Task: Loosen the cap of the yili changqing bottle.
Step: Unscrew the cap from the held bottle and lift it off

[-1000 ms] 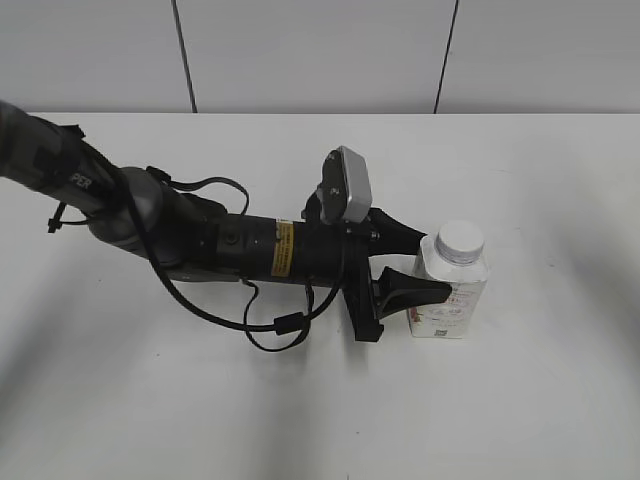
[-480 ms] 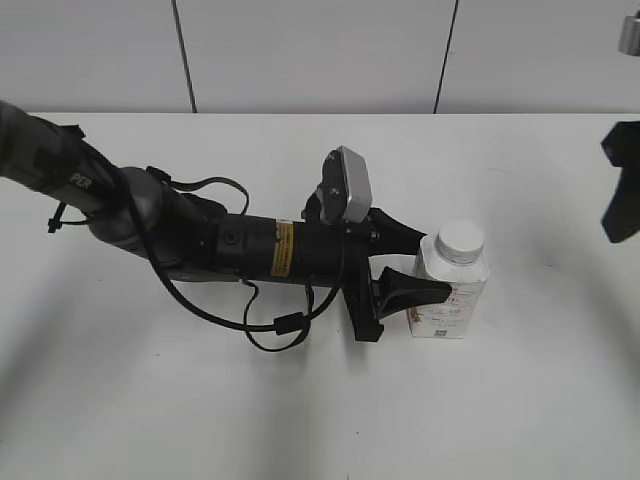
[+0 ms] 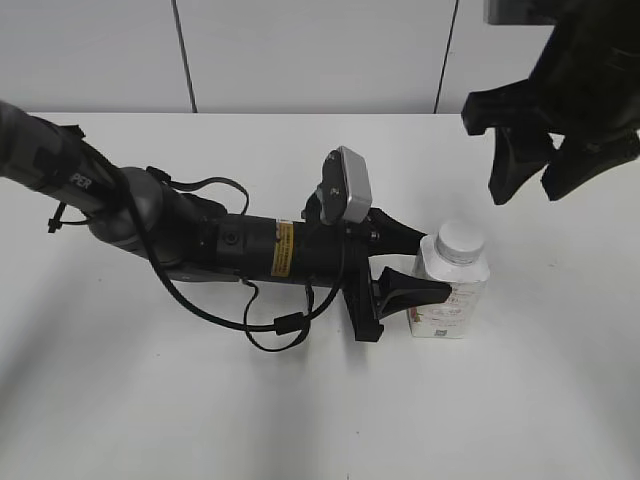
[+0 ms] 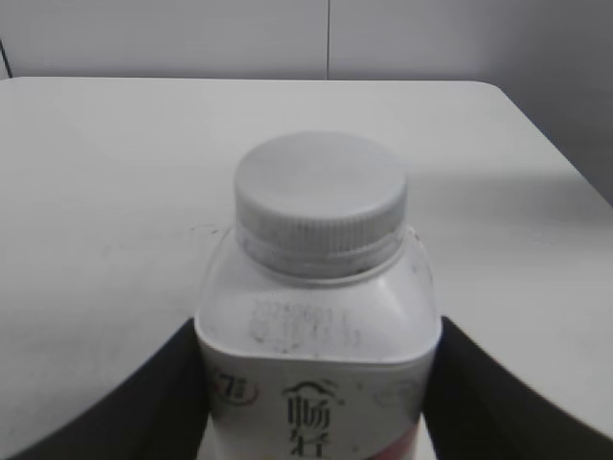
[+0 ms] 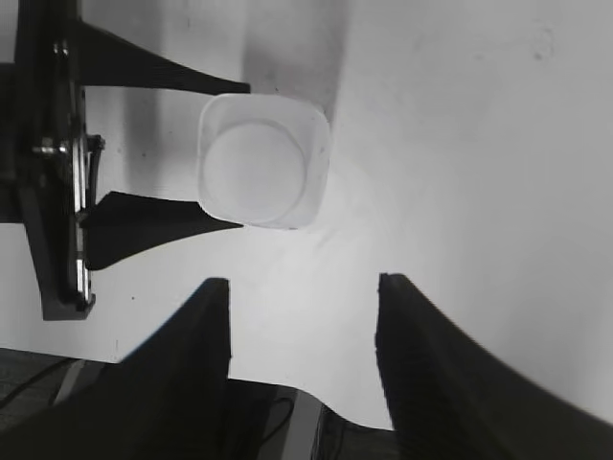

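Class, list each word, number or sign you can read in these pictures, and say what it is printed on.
"PER": white letters on the left arm; the word's start is hidden.
"畅": large character on the bottle label; the character below is cut off.
"7": in a small round mark at the label's left.
Stamped digits on the bottle's shoulder: too faint.
Yellow sticker on the arm: too small.

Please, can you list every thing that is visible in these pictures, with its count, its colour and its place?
yili changqing bottle: one, white with a red-pink label, upright on the table, right of centre.
cap: one, white with a ribbed rim, on the bottle's neck.
table: one, white, filling the lower part of the exterior view.
wall: white panels with dark seams, behind the table.
left tool: one, black, fingers on two opposite sides of the bottle's body, holding it.
right tool: one, black, open, in the air above and to the right of the bottle, touching nothing.
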### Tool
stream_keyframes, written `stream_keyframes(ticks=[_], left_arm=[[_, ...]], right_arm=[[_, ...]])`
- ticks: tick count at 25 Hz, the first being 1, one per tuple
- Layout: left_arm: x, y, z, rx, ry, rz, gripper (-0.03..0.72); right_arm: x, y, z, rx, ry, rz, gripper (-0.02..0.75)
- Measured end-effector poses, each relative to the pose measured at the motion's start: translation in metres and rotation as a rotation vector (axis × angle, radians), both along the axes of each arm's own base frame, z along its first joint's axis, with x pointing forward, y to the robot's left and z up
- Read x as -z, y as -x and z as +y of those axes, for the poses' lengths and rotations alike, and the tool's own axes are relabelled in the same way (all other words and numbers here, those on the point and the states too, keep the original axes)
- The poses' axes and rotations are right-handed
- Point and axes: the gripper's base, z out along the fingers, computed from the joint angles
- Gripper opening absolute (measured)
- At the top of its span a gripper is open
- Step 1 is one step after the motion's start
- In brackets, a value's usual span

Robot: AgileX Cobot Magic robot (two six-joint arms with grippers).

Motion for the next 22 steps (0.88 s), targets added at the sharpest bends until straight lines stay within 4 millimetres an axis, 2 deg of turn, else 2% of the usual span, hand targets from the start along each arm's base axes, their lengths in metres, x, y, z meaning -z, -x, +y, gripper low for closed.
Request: stream_keyframes(ticks=[7, 14, 22], left_arm=[[0.000, 0.000, 0.000, 0.000, 0.000, 0.000, 0.410], [0.000, 0.000, 0.000, 0.000, 0.000, 0.000, 0.410], [0.000, 0.000, 0.000, 0.000, 0.000, 0.000, 0.410]], right_arm=[[0.015, -0.008, 0.016, 0.049, 0.012, 0.045, 0.424], [0.028, -0.013, 0.022, 0.066, -0.001, 0.096, 0.538], [0.040, -0.020, 0.026, 0.080, 0.008, 0.130, 0.545]])
